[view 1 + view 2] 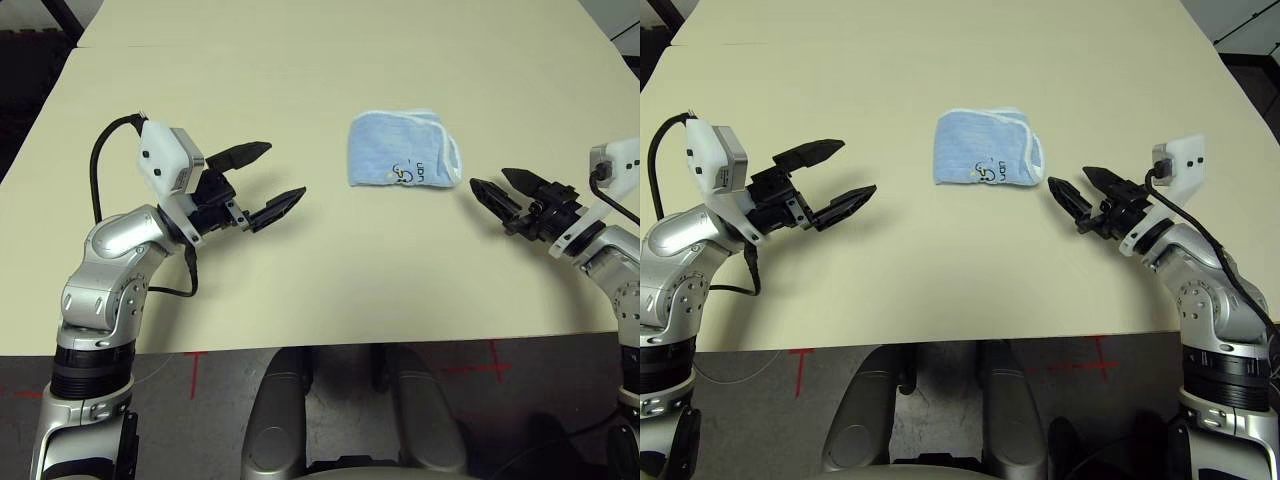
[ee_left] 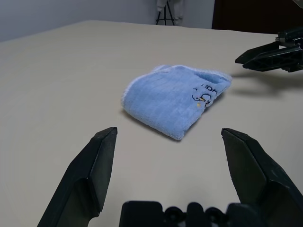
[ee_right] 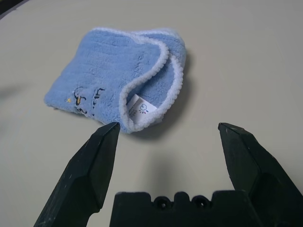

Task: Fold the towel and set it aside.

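Observation:
The light-blue towel [image 1: 403, 149] lies folded into a small bundle on the table, its white edging, small white tag [image 3: 140, 109] and dark embroidered motif showing. My left gripper [image 1: 274, 180] hovers open to the towel's left, well apart from it, with nothing between its fingers. On the towel's right my right gripper [image 1: 498, 184] stands open, its fingertips close to the towel's edge without touching it. The left wrist view shows the towel [image 2: 175, 97] ahead of the open jaws, with the right gripper [image 2: 246, 54] beyond it.
The beige table [image 1: 320, 290] spreads wide around the towel, with its front edge just before the robot. Dark floor with red tape marks lies below that edge. A black cable [image 1: 100, 160] loops from the left wrist.

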`<action>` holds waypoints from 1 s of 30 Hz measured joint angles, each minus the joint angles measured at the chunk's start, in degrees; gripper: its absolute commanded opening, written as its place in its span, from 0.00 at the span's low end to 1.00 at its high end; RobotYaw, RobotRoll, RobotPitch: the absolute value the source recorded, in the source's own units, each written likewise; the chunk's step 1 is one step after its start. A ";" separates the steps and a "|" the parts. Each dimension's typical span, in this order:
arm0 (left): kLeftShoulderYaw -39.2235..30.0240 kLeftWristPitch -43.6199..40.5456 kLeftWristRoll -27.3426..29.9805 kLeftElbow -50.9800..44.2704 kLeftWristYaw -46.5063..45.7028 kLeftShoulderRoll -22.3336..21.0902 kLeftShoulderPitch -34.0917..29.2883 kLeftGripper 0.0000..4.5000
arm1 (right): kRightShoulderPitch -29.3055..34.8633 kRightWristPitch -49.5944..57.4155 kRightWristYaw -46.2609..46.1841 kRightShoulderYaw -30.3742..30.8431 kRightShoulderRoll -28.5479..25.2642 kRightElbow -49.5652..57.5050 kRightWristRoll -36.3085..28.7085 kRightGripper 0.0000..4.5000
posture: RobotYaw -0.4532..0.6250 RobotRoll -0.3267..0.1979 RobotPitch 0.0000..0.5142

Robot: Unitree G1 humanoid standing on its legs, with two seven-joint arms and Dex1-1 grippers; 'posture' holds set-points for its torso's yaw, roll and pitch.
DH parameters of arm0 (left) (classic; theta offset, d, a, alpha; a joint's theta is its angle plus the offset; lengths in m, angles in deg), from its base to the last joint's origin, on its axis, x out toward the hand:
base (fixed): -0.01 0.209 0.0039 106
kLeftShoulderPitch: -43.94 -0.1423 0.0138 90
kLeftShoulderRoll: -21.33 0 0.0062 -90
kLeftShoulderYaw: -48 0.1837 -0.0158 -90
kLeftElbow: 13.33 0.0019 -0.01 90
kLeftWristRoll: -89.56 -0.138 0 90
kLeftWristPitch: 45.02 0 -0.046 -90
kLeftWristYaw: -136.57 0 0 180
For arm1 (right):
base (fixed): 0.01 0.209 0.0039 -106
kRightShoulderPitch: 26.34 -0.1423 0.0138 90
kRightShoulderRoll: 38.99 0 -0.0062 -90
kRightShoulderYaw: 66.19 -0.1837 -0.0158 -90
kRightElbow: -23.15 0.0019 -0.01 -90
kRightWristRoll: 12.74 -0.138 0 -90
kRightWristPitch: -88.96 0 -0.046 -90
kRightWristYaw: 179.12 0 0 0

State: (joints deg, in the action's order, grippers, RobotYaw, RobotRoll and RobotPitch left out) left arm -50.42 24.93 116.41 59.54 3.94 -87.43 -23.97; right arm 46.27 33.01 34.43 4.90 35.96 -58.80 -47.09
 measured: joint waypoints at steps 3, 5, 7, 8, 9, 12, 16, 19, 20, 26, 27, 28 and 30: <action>0.08 1.13 -0.16 0.26 0.47 -0.15 -0.15 0.99 | 2.33 5.61 -1.89 -2.01 0.31 2.41 -4.29 1.00 | 0.41 0.62 0.62; 0.08 1.75 -0.29 0.93 0.84 -0.38 -0.38 0.99 | 2.59 11.33 -5.18 -2.79 1.77 2.49 -7.38 1.00 | 0.41 0.62 0.62; 0.13 2.15 -0.33 1.84 0.98 -0.38 -0.41 0.99 | 1.68 15.14 -8.43 -3.23 3.44 2.48 -9.60 1.00 | 0.41 0.62 0.62; 0.25 2.28 -0.36 2.05 0.98 -0.38 -0.40 0.99 | 0.74 16.96 -9.97 -3.70 3.67 2.47 -10.34 1.00 | 0.41 0.62 0.62; 0.36 2.40 -0.38 2.06 0.98 -0.38 -0.41 0.99 | 0.37 18.03 -10.90 -4.18 3.89 2.44 -10.97 1.00 | 0.41 0.62 0.62; 0.39 2.59 -0.39 2.09 1.01 -0.38 -0.47 0.99 | -0.59 20.22 -13.01 -4.97 4.37 2.34 -12.32 1.00 | 0.42 0.62 0.62; 0.51 2.65 -0.41 2.09 1.01 -0.38 -0.51 0.99 | -1.26 21.52 -14.11 -5.21 4.57 2.22 -12.97 1.00 | 0.42 0.62 0.62; 0.55 2.70 -0.45 2.18 1.00 -0.46 -0.63 0.99 | -2.80 21.33 -14.41 -4.98 5.57 0.65 -13.12 1.00 | 0.42 0.62 0.63; 0.74 2.73 -0.55 2.25 1.00 -0.45 -0.62 0.99 | -4.94 20.65 -14.77 -4.18 6.92 -1.17 -12.50 1.00 | 0.42 0.62 0.63; 1.89 3.01 -1.12 2.24 0.94 -0.38 -0.61 0.99 | -13.27 14.63 -14.88 0.36 11.08 -9.86 -7.55 1.00 | 0.42 0.62 0.63; 1.97 3.01 -1.13 2.22 0.93 -0.38 -0.61 0.99 | -14.28 13.71 -14.57 1.06 11.48 -10.95 -6.87 1.00 | 0.42 0.62 0.63; 2.03 3.01 -1.15 2.23 0.90 -0.38 -0.62 0.99 | -15.05 12.83 -13.97 1.80 11.66 -12.00 -6.19 1.00 | 0.42 0.62 0.63; 2.07 3.02 -1.16 2.22 0.82 -0.38 -0.61 0.99 | -15.91 11.75 -13.21 2.43 11.87 -13.23 -5.56 1.00 | 0.42 0.62 0.63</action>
State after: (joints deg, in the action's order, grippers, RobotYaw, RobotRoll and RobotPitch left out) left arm -48.35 27.95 115.26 61.76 4.75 -87.82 -24.58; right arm 30.36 44.77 21.23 7.33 47.84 -72.03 -52.65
